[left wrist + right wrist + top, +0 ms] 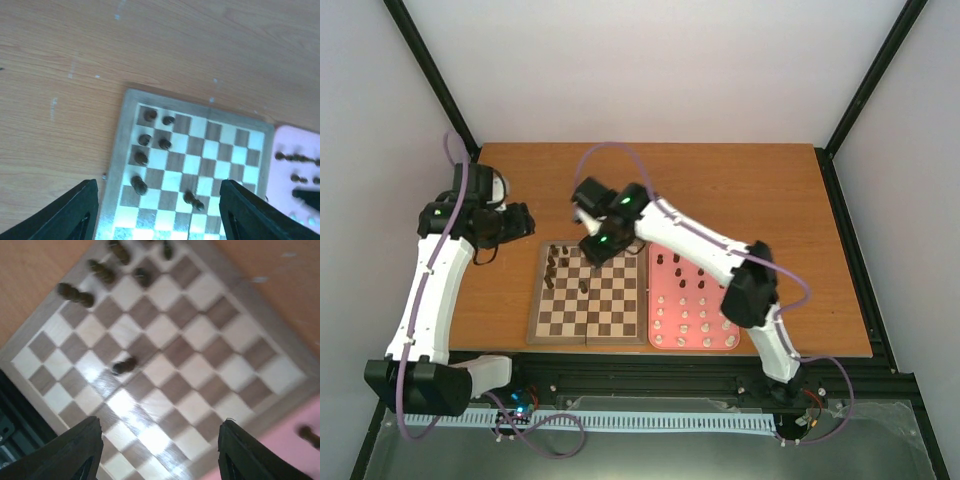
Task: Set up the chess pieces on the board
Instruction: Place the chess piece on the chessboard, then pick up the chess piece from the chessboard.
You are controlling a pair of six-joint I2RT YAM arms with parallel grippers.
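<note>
Jaws on both arms are released, nothing in them. The pieces (125, 365) look tiny, light and tippy, so I'd pinch each mid-body.

Probably a robotics lab test cell: a wooden table (740, 180) boxed in by plain white panels (660, 60) and black frame struts (430, 75), with two cabled white robot arms (432, 285) bolted to a black rail (650, 368).

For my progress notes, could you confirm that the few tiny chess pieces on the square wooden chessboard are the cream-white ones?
Not quite: the few tiny chess pieces on the square wooden chessboard are the dark brown ones, as the left wrist view shows.
</note>
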